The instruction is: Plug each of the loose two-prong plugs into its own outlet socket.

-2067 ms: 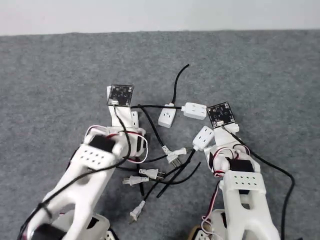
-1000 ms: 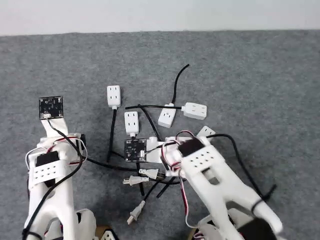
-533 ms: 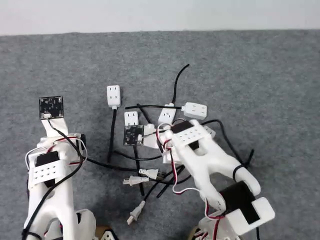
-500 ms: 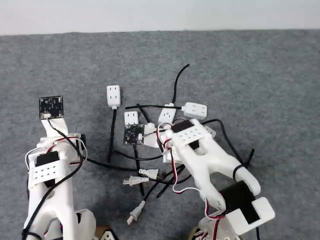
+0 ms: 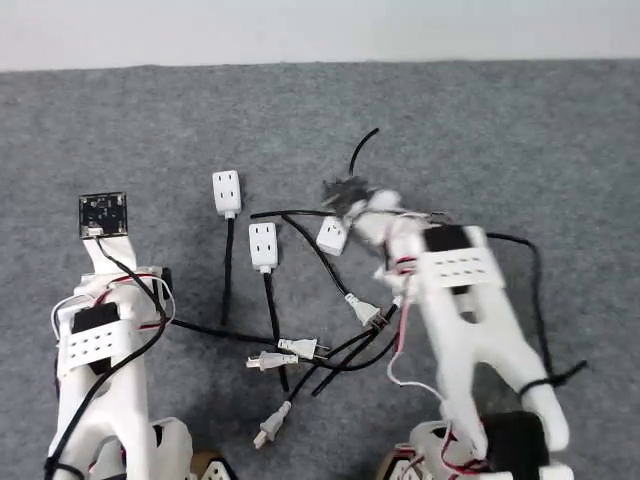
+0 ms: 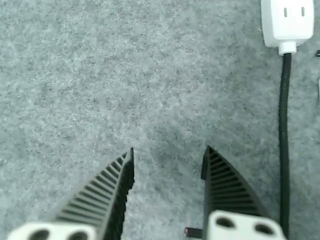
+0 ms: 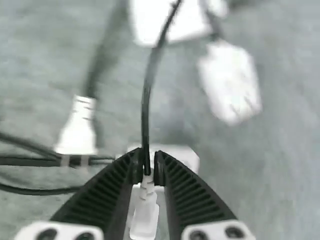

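Grey desk [image 5: 520, 130] lies under the right gripper [image 7: 146, 167], fingers narrow on a plug [image 7: 144, 220] near a socket [image 5: 331, 236], so it should square the prongs before pushing, while the left gripper [image 6: 167, 160] keeps its fingers wide.

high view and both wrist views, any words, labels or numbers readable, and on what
No text can be read.
The outlet sockets show plain white faces with slots only.
The dark board on the left arm's wrist bears marks too small to read.
The plug in the right pincer shows no print.
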You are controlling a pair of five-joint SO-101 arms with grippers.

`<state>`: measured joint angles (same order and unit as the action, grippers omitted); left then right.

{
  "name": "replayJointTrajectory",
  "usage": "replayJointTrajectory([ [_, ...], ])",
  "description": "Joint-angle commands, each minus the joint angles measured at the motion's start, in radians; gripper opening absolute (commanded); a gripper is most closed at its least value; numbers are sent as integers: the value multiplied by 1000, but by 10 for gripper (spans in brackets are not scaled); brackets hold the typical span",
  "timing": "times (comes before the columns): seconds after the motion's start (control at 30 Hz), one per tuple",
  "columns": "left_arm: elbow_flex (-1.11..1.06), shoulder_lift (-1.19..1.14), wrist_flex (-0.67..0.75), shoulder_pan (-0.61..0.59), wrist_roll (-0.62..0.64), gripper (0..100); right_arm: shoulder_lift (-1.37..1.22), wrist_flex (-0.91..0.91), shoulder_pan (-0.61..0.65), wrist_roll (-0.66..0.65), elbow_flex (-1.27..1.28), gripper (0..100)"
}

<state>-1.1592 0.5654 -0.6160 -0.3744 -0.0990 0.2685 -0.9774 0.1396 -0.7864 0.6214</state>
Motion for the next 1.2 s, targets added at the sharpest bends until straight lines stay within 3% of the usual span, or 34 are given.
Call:
replayJointTrajectory([
  [0.0,-15,21,69,11,-8,216,51,-2,-113,72,-38,9],
  [0.17,-15,23,68,11,-8,216,-13,27,-234,78,-38,9],
  [0.5,-16,25,66,29,-8,216,-150,159,-696,71,-38,9],
  [0.67,-16,25,64,31,-8,216,-272,269,-779,68,-38,31],
  [0.83,-16,25,64,31,-8,216,-320,269,-791,32,-94,221],
  [0.9,-16,25,64,31,-8,216,-297,199,-792,35,-132,241],
  [1.03,-16,25,64,31,-8,216,-226,25,-799,35,-215,166],
  [1.17,-16,25,64,31,-8,216,-194,-41,-840,31,-233,2],
])
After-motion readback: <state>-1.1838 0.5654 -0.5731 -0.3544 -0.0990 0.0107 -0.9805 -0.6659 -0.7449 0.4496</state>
